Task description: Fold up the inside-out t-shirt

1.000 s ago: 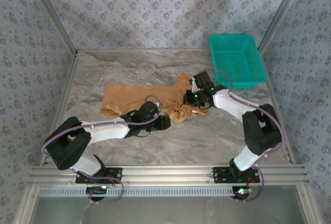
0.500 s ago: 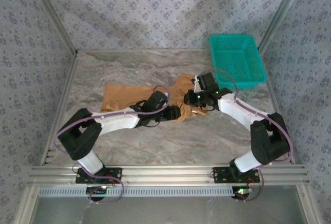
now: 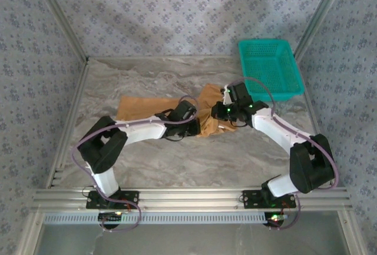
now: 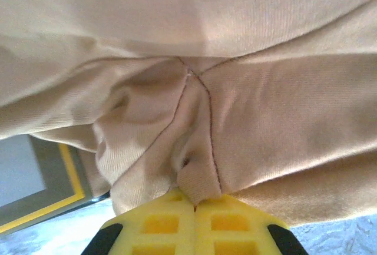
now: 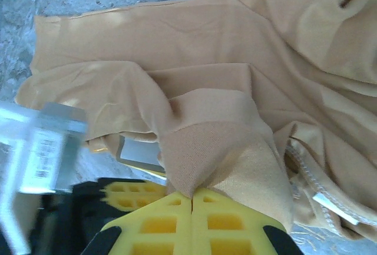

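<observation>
Since a second ago the left gripper (image 3: 196,127) has slid right and farther in, closing on the right gripper (image 3: 220,112), and the near edge of the shirt (image 3: 138,109) has drawn in with it. The left jaws are pinched shut on a puckered tuck of cloth where two seams meet. The right jaws are likewise closed on a thick gathered fold, with a white label (image 5: 330,202) lying just to one side. Around both, the tan fabric hangs in soft, loose creases with its stitching outward. It lies across the middle of the counter (image 3: 235,155) as a rumpled strip, bunched at its right end between the grippers and well short of the basket (image 3: 269,69). I judge the folding barely begun: no flat, squared fold shows, and smoothing and every fold remain.
</observation>
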Controlling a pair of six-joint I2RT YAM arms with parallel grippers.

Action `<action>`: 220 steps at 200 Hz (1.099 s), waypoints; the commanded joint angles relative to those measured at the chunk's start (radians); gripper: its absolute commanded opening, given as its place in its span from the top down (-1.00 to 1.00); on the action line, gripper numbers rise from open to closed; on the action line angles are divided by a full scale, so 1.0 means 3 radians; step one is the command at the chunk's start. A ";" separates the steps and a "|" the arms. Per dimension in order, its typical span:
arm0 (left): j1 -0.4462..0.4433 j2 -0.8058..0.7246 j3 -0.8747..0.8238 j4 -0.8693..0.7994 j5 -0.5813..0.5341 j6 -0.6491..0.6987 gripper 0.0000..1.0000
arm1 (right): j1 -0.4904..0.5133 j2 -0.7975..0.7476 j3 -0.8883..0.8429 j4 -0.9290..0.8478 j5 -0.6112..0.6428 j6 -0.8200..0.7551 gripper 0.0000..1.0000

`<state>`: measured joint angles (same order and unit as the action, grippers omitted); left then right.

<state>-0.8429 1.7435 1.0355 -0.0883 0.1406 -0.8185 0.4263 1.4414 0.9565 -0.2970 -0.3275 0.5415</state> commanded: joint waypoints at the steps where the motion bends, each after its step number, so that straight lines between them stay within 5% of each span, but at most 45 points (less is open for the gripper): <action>1: 0.0034 -0.0495 0.0072 -0.0046 -0.0079 0.0139 1.00 | -0.0089 -0.0038 -0.0166 -0.0050 0.0171 -0.0062 1.00; 55: 0.0035 -0.1211 -0.0604 0.0629 -0.0235 0.0087 1.00 | -0.0186 0.0324 -0.0448 0.0229 0.0274 -0.0005 1.00; 118: -0.0181 -0.0745 -0.1065 0.1255 -0.0159 -0.0139 1.00 | 0.0077 0.0114 -0.0171 -0.0254 0.0481 -0.0026 1.00; 144: -0.0352 -0.0646 -0.1032 0.1222 -0.0269 -0.0015 1.00 | 0.0044 -0.0069 -0.0076 -0.0738 0.0812 0.0137 0.24; 154: -0.0414 -0.0627 -0.1013 0.1208 -0.0311 0.0020 0.99 | 0.0049 -0.0152 -0.0093 -0.0753 0.0762 0.0203 0.15; 171: -0.0472 -0.0620 -0.1038 0.1276 -0.0341 0.0006 0.97 | 0.0105 -0.0257 -0.0177 -0.0672 0.0566 0.0399 0.20; 199: -0.0473 -0.0632 -0.1075 0.1348 -0.0348 -0.0054 0.97 | 0.0317 -0.0297 -0.0357 -0.0334 0.0315 0.0719 0.73; 220: -0.0472 -0.0640 -0.1049 0.1327 -0.0347 -0.0063 0.98 | 0.0465 -0.0108 -0.0255 -0.0301 0.0342 0.0737 0.86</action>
<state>-0.9836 1.5532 0.7170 0.2810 0.0544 -0.8356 0.5232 1.3636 0.8722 -0.4114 -0.1986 0.7048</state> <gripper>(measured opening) 0.041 0.103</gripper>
